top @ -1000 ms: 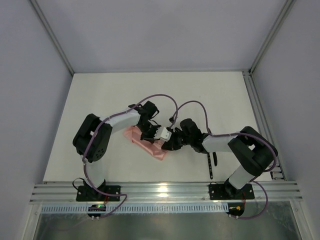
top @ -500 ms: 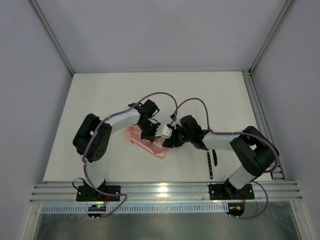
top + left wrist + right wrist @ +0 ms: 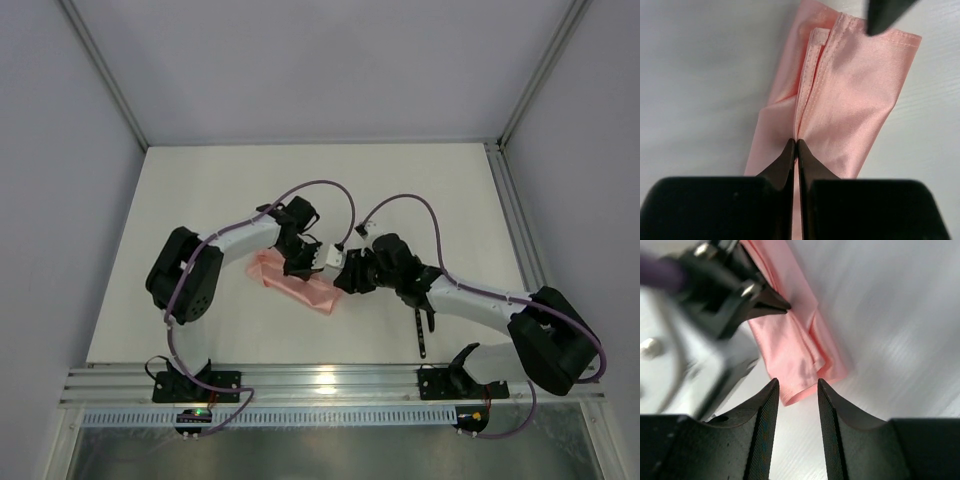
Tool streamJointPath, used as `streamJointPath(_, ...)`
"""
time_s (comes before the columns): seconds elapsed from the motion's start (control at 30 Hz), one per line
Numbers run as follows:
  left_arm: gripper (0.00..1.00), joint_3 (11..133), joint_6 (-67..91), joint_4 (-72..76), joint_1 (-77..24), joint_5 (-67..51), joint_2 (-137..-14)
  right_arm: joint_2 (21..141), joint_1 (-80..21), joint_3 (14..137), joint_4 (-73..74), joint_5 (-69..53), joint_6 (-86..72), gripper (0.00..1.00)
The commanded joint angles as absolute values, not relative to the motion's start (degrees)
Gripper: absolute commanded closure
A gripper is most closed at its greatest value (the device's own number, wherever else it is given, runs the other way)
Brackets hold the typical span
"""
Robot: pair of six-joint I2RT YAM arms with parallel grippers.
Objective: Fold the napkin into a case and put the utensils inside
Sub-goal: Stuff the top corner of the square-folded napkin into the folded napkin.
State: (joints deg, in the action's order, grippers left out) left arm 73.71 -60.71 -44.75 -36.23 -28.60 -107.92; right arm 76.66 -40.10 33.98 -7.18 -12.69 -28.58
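Note:
The salmon-pink napkin (image 3: 295, 287) lies folded into a narrow layered case near the table's middle. It also shows in the left wrist view (image 3: 850, 100) and the right wrist view (image 3: 790, 345). My left gripper (image 3: 298, 268) is shut, its tips (image 3: 796, 143) pinched on the hem where the layers meet. My right gripper (image 3: 345, 279) is open and empty, its jaws (image 3: 797, 386) straddling the case's near end from just above. The dark utensils (image 3: 421, 335) lie on the table to the right, apart from the case.
The left gripper's pale body (image 3: 700, 340) sits close beside my right fingers. A right fingertip (image 3: 885, 15) shows over the case's near end. Side rails (image 3: 515, 240) and an aluminium front rail (image 3: 330, 385) bound the white table.
The right arm has swung its elbow out to the right and low. Its gripper has drawn back slightly right from the case. The left gripper stays on the cloth.

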Motion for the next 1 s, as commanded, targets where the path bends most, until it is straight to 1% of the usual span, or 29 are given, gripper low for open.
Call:
streamJointPath(0.0, 1.00, 74.9, -57.7, -43.2, -35.8, -26.4, -109.4, 73.9, -45.2, 35.2, -11.9, -10.8, -27.6, 0.59)
streamJointPath(0.17, 1.00, 75.1, -57.0, -43.2, -35.5, -26.4, -109.9, 75.7, -45.6, 31.4, -22.9, -11.6, -32.2, 0.59)
streamJointPath(0.43, 1.00, 75.8, -55.2, -43.4, -34.4, -29.8, -110.0, 79.5, -46.8, 29.6, -30.2, -7.3, -31.8, 0.59)
streamJointPath(0.6, 1.00, 76.3, -54.4, -44.0, -32.7, -32.4, -109.4, 79.6, -47.5, 25.8, -32.3, -2.0, -30.5, 0.59)
streamJointPath(0.73, 1.00, 76.6, -54.3, -44.6, -32.4, -33.0, -109.5, 81.9, -50.9, 26.6, -34.0, 3.7, -26.6, 0.58)
streamJointPath(0.8, 1.00, 76.7, -54.2, -44.7, -32.2, -33.4, -109.5, 83.5, -51.8, 27.0, -35.4, 4.1, -25.8, 0.56)
streamJointPath(0.97, 1.00, 77.0, -54.6, -45.6, -31.8, -33.7, -109.8, 86.5, -52.0, 30.3, -32.0, 5.3, -25.1, 0.55)
